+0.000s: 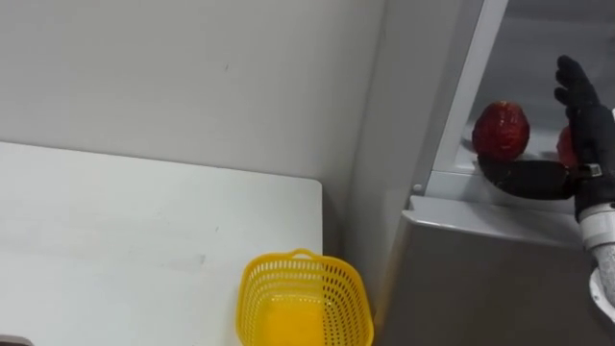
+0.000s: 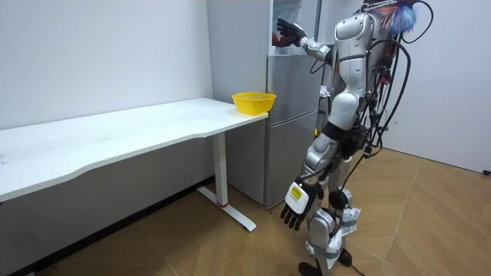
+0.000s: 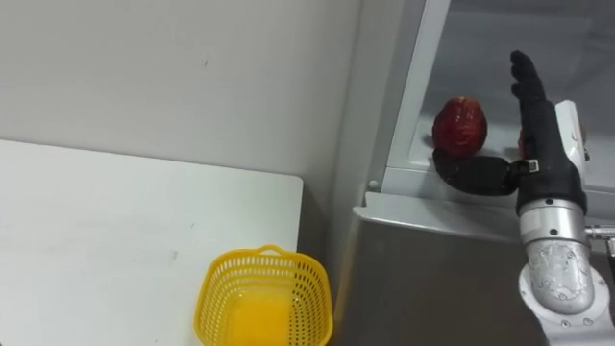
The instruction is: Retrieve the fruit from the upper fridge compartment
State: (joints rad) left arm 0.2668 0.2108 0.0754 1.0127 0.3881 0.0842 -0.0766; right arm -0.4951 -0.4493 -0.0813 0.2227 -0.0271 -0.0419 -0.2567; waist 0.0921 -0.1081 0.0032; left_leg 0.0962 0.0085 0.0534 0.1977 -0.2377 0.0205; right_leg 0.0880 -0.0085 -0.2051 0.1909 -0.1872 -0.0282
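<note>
**Left eye view:** The robot's right hand [image 1: 588,135] reaches into the open upper fridge [image 1: 480,279], fingers [image 1: 574,82] straight, upright and holding nothing. The red fruit [image 1: 501,130] sits on the shelf just left of the fingers, above the outstretched thumb. A clumsy close could push the round fruit off the shelf edge, wide of the yellow basket [image 1: 306,300] on the counter [image 1: 144,221], far below and left of the fingers. A second red thing [image 1: 565,146] hides behind the fingers.

**Room view:** The left hand [image 2: 295,203] hangs relaxed and empty, well below the fingers.

**Right eye view:** Whether the thumb touches the fruit is unclear.
</note>
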